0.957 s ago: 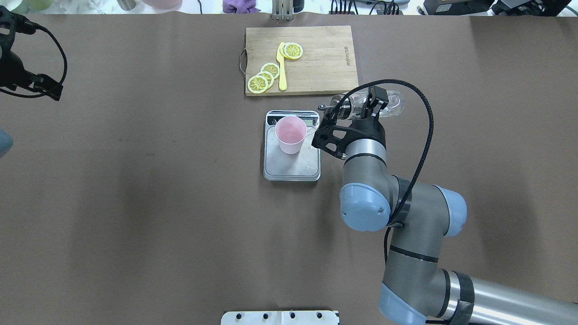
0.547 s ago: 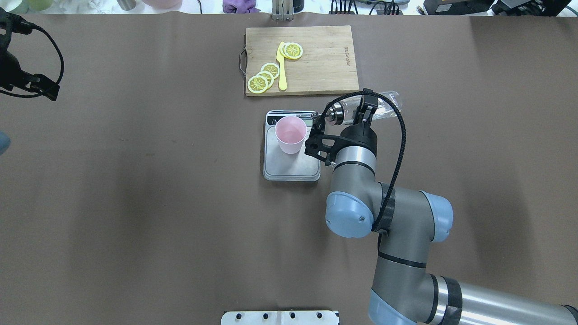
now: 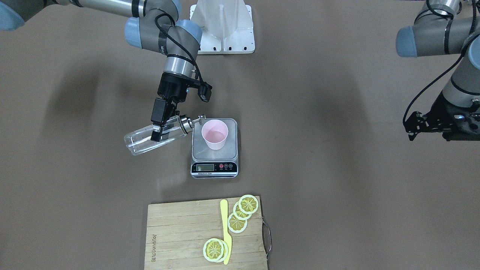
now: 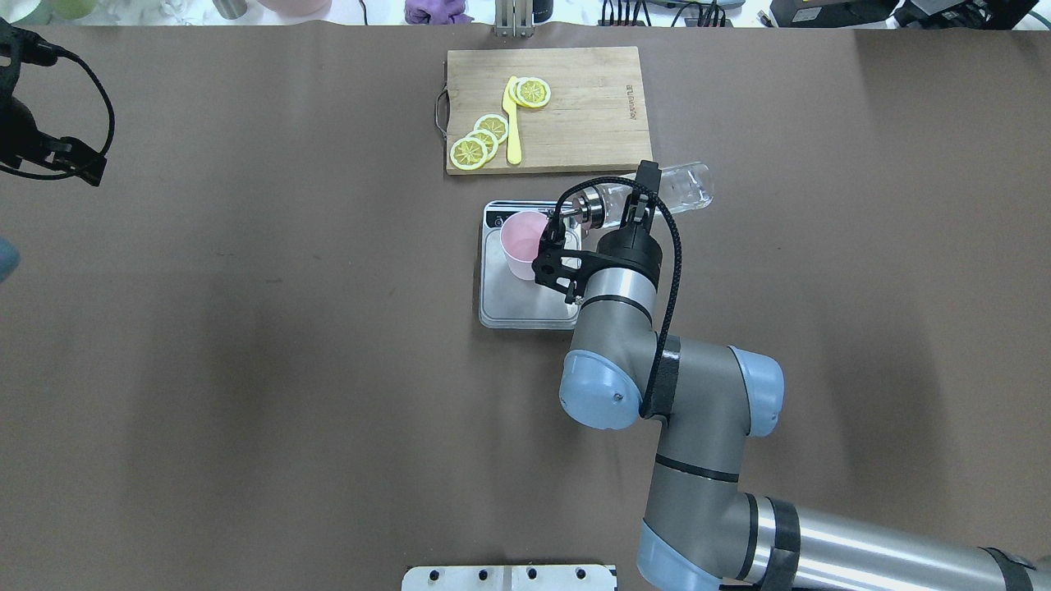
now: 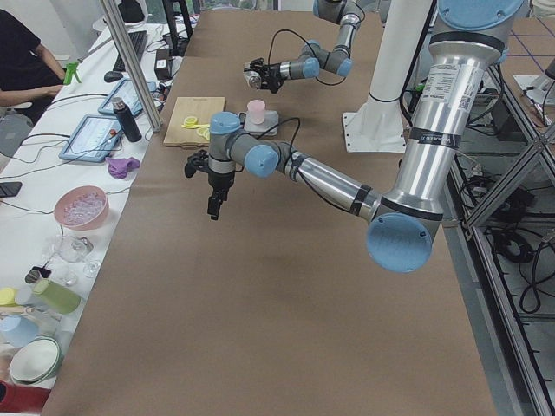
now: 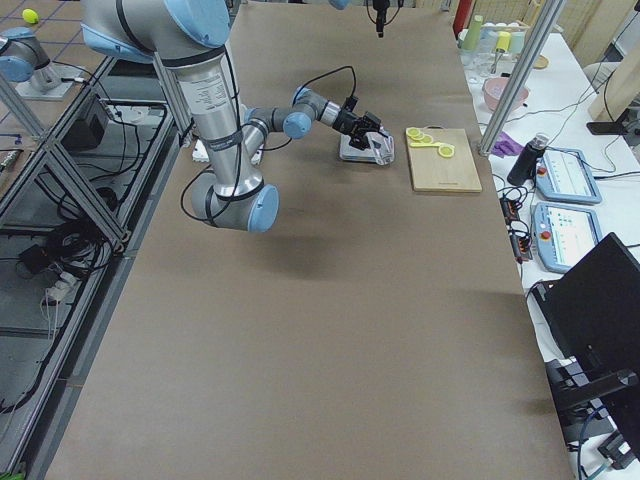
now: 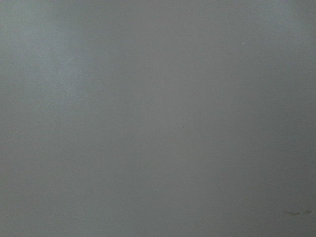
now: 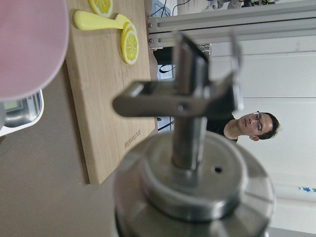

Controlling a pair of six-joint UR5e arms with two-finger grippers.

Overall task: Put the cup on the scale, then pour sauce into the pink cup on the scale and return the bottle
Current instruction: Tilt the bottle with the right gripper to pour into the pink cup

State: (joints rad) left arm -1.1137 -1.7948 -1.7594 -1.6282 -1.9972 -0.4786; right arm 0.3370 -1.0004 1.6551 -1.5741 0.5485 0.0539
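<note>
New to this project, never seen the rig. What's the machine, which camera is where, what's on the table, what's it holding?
Two robot arms at a brown table, each ending in a two-finger gripper. Cameras: one over the robot's shoulders, one facing it (sides mirrored), one at each table end, one on each wrist. The right gripper is shut on a small clear glass bottle with a metal pourer, tipped nearly flat, its spout at the rim of a pale pink plastic cup. The cup stands on a steel digital kitchen scale. Beyond it lies a wooden cutting board with lemon slices and a yellow knife. The left gripper hangs off to the side above bare table; open or shut, I cannot tell. Its wrist camera shows only tabletop.
</note>
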